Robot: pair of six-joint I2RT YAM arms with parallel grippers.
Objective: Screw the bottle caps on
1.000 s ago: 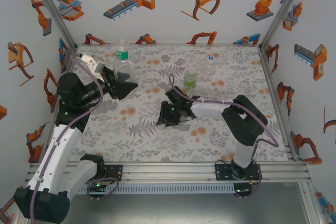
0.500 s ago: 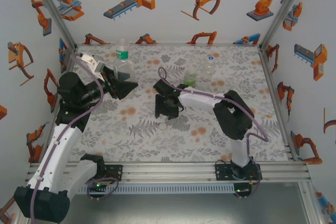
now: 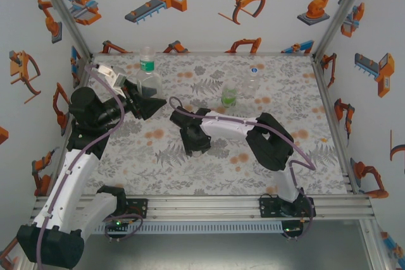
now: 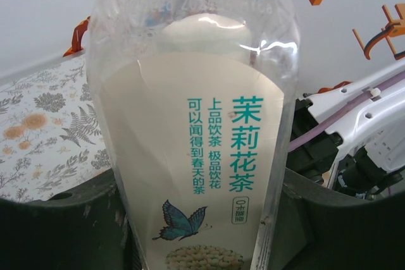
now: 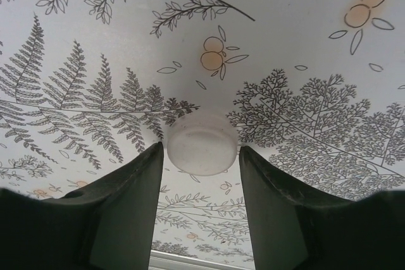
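White plastic, the cap (image 5: 202,142) lies flat on the fern-printed tabletop (image 3: 158,169) near its centre. The right end effector (image 5: 201,150) is set down over it, one dark finger meeting the rim at 9 o'clock and the other at 3 o'clock. That reads as a pinch on the cap at its widest line, likely so it lifts level.

Out at 10 o'clock, high above the tabletop, the left end effector (image 3: 149,102) is pressed tight around the lower body of the labelled bottle (image 4: 196,124), holding it upright. I judge this a brace, so the bottle cannot spin while a cap is twisted on.

A green-tinted bottle (image 3: 229,95) and a clear bottle (image 3: 252,80) stand apart toward 1 o'clock, just behind the right arm.
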